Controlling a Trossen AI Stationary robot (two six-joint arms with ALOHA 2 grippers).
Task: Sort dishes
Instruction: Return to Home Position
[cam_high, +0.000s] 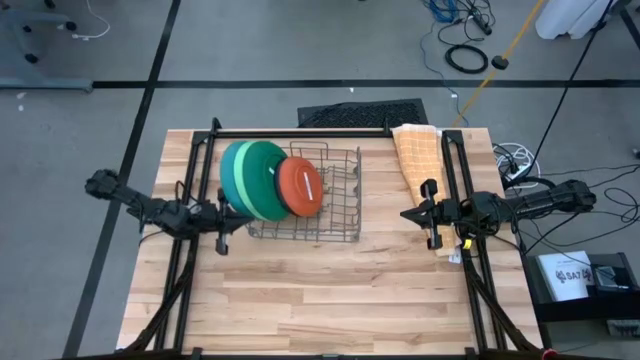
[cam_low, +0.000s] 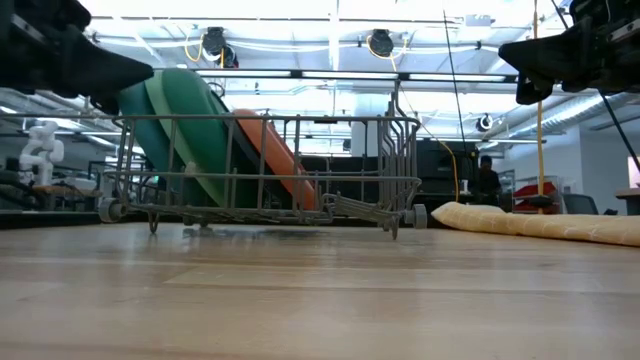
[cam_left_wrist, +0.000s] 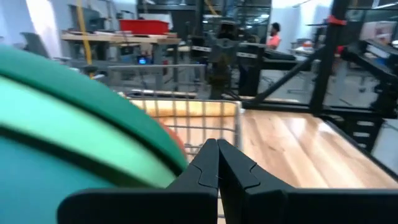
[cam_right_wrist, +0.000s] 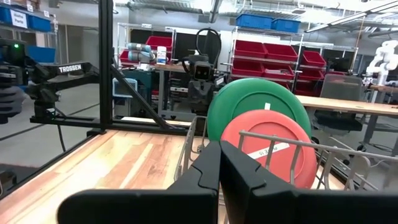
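A grey wire rack (cam_high: 340, 215) stands mid-table. Three plates, teal (cam_high: 228, 175), light green (cam_high: 245, 182) and dark green (cam_high: 266, 180), stand on edge in its left end, and an orange plate (cam_high: 300, 187) stands just right of them. All lean with their tops toward the table's left, as the low view shows of the orange plate (cam_low: 275, 150). My left gripper (cam_high: 240, 213) is shut and level just off the rack's near left corner, beside the plates' rims (cam_left_wrist: 93, 106). My right gripper (cam_high: 405, 215) is shut and level, right of the rack, pointing at it (cam_right_wrist: 219, 149).
An orange checked cloth (cam_high: 418, 155) lies folded along the far right of the table, beside the right arm. The black frame posts (cam_high: 215, 130) stand at the near corners. Bare wood (cam_high: 320, 300) lies between the rack and the table's near edge.
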